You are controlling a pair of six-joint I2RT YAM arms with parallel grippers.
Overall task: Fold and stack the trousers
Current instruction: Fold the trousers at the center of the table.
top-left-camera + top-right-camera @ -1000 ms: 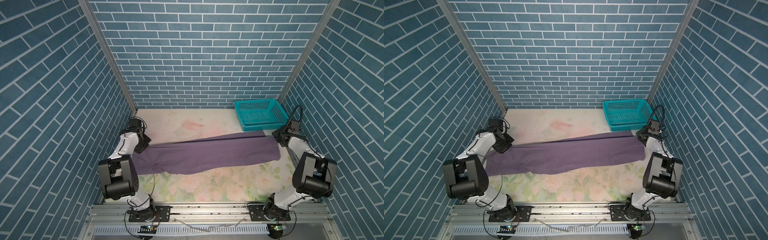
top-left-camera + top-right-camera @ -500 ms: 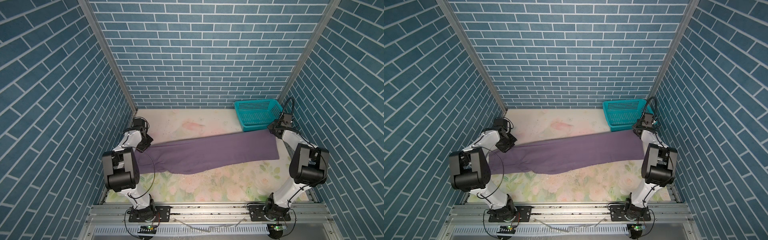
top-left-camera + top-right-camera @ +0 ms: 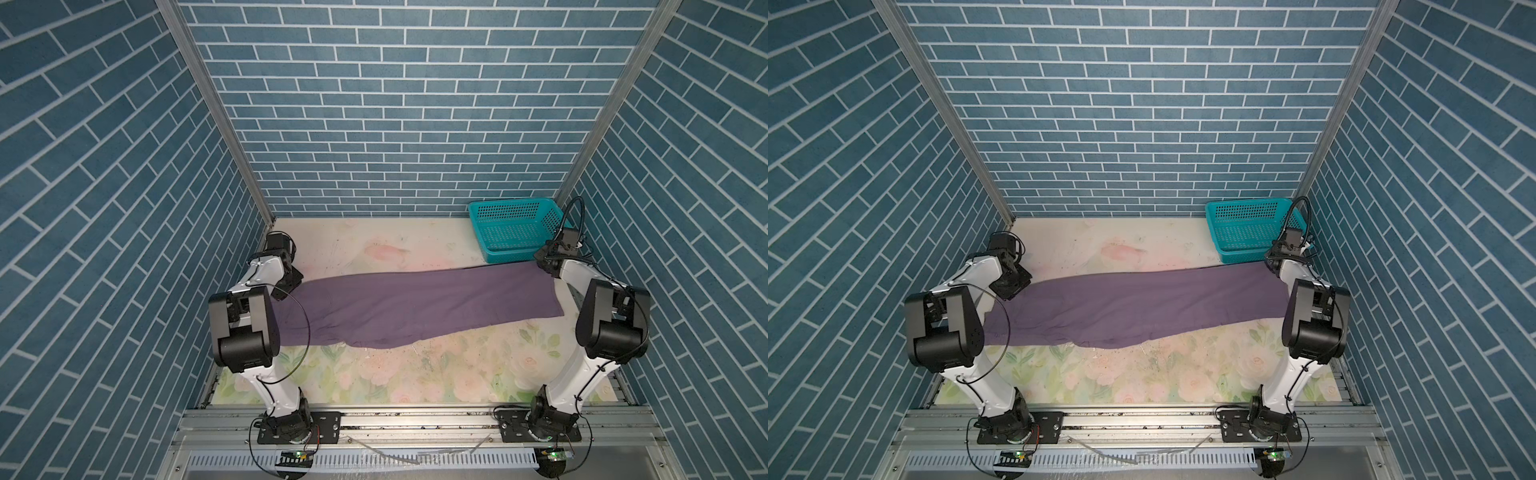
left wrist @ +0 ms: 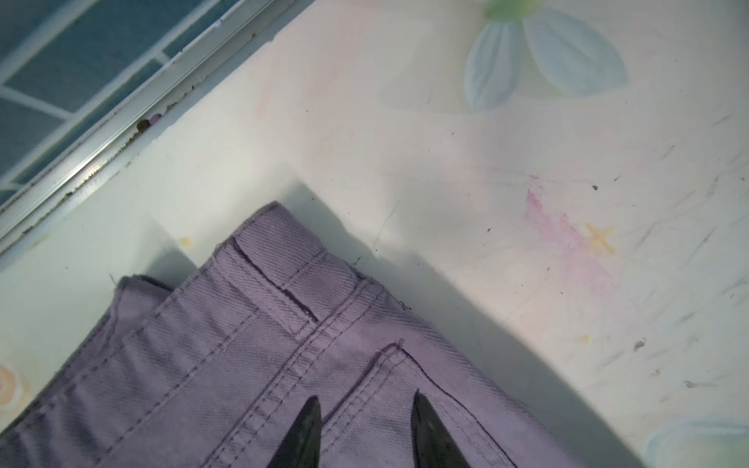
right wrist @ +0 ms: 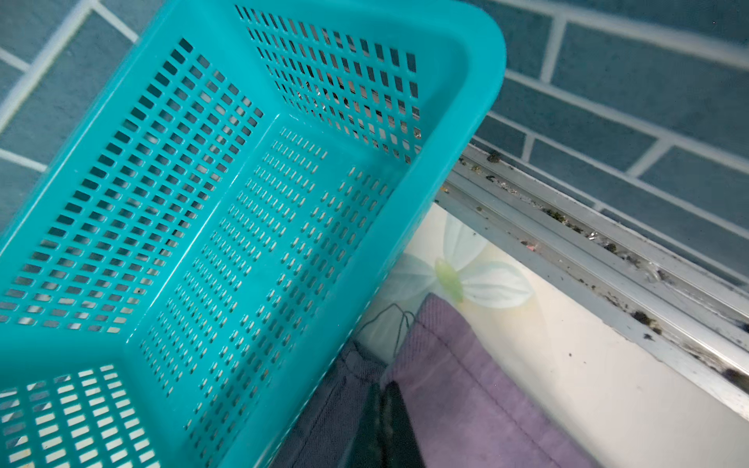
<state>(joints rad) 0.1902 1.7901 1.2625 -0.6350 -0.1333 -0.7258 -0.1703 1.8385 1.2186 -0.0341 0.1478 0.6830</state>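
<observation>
The purple trousers lie stretched flat across the floral table, waistband at the left, leg hems at the right. My left gripper is at the far waistband corner. In the left wrist view its jaws stand apart over the waistband seams, gripping nothing. My right gripper is at the far hem corner beside the basket. In the right wrist view its fingertips are pressed together with the hem fabric caught around them.
A teal mesh basket stands empty at the back right, its front rim touching the trousers' far hem corner. Brick-patterned walls with metal rails close in left, right and back. Bare floral table lies behind and in front of the trousers.
The right arm carried the trousers' far hem corner towards the back, with the right end now against the basket. The left jaws have opened off the waistband.
</observation>
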